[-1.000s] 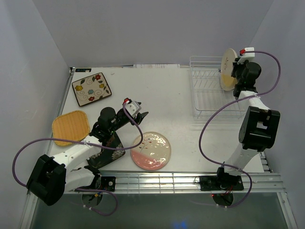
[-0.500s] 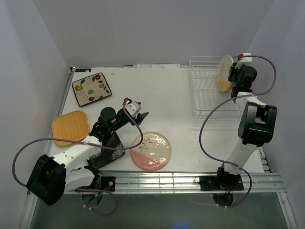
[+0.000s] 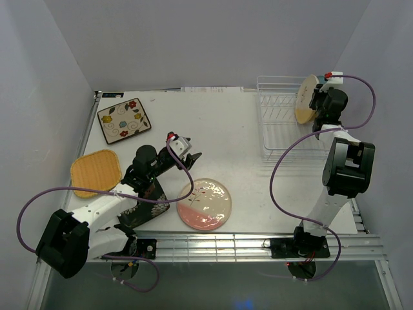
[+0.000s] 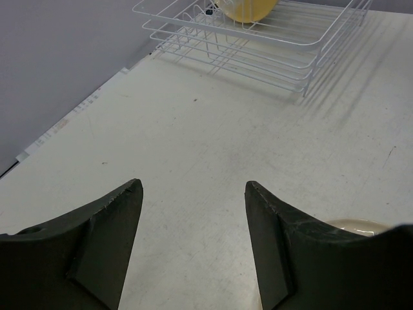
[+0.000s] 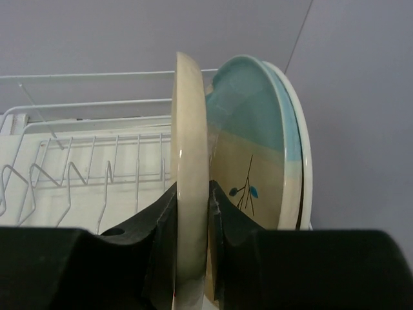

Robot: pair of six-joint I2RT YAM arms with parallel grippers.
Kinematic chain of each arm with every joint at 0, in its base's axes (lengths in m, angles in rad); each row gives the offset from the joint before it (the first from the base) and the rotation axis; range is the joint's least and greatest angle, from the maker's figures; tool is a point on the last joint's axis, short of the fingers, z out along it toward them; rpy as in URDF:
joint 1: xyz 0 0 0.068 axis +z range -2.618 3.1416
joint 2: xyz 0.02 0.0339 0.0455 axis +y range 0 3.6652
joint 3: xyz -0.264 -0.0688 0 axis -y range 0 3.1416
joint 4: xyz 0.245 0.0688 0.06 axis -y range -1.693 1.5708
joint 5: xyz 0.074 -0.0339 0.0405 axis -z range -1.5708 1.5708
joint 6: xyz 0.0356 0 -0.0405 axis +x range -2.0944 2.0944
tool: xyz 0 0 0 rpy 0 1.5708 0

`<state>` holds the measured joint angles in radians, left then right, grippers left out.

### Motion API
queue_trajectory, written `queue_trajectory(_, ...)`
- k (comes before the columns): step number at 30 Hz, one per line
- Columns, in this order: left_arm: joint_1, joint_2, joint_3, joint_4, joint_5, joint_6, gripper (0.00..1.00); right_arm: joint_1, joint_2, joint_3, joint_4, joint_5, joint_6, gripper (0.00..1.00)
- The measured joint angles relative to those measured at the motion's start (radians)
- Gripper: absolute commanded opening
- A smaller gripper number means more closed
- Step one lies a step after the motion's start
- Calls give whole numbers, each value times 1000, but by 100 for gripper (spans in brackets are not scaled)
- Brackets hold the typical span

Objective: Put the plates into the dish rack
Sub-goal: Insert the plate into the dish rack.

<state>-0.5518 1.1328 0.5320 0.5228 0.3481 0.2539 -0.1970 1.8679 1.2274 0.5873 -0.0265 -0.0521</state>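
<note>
Lowering the cream plate [image 5: 191, 129], clamped upright in the right tool [image 5: 192, 200], should go slow and straight into the dish rack [image 3: 282, 121] below, missing the blue plate [image 5: 255, 148] beside it; the left tool [image 4: 193, 190] is apart.

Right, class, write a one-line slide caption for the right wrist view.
Right claw grips a cream plate edge-on, beside an upright blue-and-cream plate, at the white wire dish rack.

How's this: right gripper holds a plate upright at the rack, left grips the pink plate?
No: the left gripper is open and empty, per the left wrist view; the pink plate lies on the table. The right gripper does hold a plate.
</note>
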Motion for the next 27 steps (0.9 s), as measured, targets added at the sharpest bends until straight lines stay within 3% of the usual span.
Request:
queue_trajectory(5,0,0,0,0,0,0,76,0,0,5,63,24,-2,42)
queue_trajectory(18,0,0,0,0,0,0,76,-7,-1,14,72,72,17,47)
queue_trajectory(21,0,0,0,0,0,0,77,-6,-9,14,70,78,37,57)
queue_trajectory(27,0,0,0,-2,2,0,80,31,-93,5,42,214,94,63)
